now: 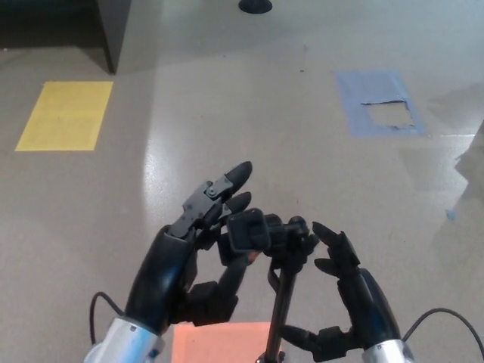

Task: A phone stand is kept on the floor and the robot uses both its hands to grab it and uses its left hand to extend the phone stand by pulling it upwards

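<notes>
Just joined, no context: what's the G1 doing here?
It is reaching with both hands for a phone stand standing on the floor. The left hand is open beside the clamp head, and the right hand is open on the other side near the pole. Neither hand has closed on the stand; it is not yet extended.
</notes>
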